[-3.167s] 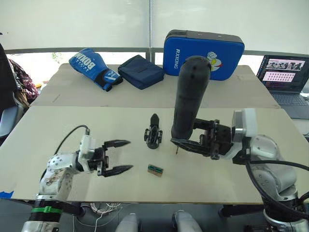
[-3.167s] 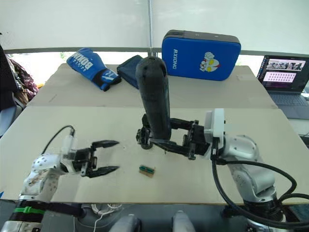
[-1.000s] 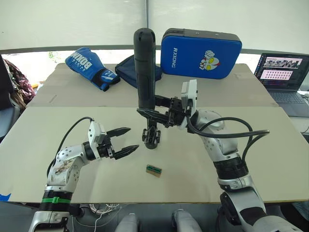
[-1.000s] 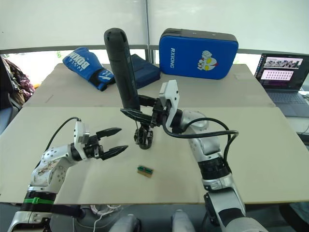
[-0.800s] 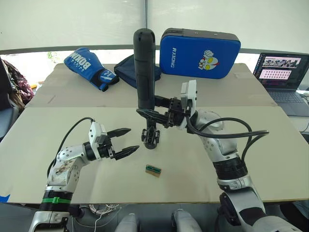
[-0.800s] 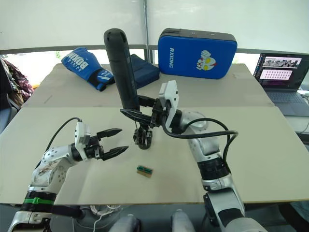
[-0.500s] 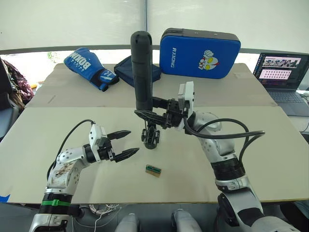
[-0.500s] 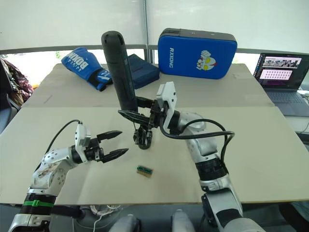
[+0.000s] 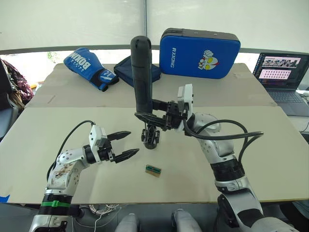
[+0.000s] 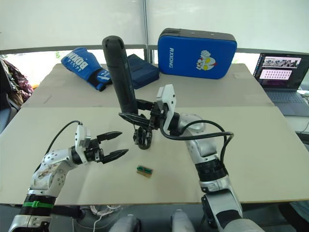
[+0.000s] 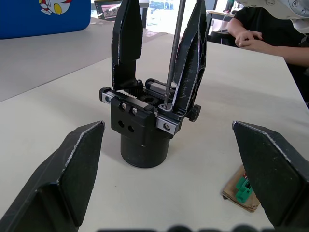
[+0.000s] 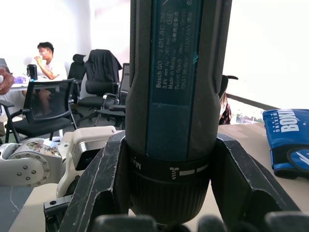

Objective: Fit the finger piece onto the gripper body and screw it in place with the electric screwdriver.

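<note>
The screwdriver [image 9: 142, 72], gripped upright by the right tool [image 9: 153, 117], has been brought over the gripper body [image 9: 150, 136] (bit touching its top); driving is judged imminent. The left tool [image 9: 124, 144] is held open.

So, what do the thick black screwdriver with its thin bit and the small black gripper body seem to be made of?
The thick black electric screwdriver: probably matte plastic, dull with printed text; its thin bit looks like steel, grey and shiny. The small black gripper body: matte black, plastic or coated metal, with silvery screws.
</note>
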Robot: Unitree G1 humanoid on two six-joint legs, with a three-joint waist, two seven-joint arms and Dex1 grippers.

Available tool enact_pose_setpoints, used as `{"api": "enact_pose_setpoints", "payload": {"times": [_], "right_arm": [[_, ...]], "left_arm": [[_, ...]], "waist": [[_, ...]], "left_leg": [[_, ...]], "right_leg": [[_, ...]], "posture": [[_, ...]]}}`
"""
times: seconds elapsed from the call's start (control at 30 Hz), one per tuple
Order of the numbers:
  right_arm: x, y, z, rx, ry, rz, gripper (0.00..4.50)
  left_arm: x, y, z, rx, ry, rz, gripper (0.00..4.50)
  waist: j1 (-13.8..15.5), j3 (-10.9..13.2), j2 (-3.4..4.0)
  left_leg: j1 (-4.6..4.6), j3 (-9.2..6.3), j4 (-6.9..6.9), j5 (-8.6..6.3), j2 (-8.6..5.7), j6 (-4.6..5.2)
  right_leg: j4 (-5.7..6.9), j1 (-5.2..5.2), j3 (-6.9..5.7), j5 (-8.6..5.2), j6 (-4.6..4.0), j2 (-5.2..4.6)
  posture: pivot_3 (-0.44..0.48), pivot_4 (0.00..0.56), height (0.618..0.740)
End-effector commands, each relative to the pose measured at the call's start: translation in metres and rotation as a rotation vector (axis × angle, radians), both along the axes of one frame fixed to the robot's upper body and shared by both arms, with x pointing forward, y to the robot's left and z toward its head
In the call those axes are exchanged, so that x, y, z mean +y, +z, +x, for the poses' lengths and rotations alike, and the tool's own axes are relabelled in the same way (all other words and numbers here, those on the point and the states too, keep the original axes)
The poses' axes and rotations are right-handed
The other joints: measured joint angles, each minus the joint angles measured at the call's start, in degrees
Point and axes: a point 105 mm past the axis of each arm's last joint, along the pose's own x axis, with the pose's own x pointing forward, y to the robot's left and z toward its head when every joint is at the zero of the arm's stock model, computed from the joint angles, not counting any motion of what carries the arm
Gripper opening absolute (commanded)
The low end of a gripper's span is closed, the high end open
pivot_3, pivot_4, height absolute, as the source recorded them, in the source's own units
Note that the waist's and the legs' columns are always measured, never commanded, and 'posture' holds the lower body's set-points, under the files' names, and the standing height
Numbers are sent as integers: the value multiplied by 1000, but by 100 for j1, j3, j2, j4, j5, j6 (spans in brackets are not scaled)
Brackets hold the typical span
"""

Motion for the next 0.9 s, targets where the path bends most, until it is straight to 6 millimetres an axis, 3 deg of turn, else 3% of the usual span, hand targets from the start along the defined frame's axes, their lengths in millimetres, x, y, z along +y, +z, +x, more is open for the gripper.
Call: {"api": "enact_pose_setpoints", "payload": {"times": [0.03, 0.9], "right_arm": [[-1, 14, -6, -71, 6, 37, 1926], [-8, 16, -4, -83, -1, 29, 1926]], "left_arm": [[-2, 8, -3, -43, -11, 9, 4500], [-4, 5, -5, -34, -21, 12, 4500]], "waist": [[0, 0, 0], [2, 0, 0]], "left_leg": [[0, 0, 0, 0, 0, 0], [0, 0, 0, 0, 0, 0]], "right_leg": [[0, 0, 0, 0, 0, 0], [0, 0, 0, 0, 0, 0]], "posture": [[0, 150, 740], [0, 150, 740]]}}
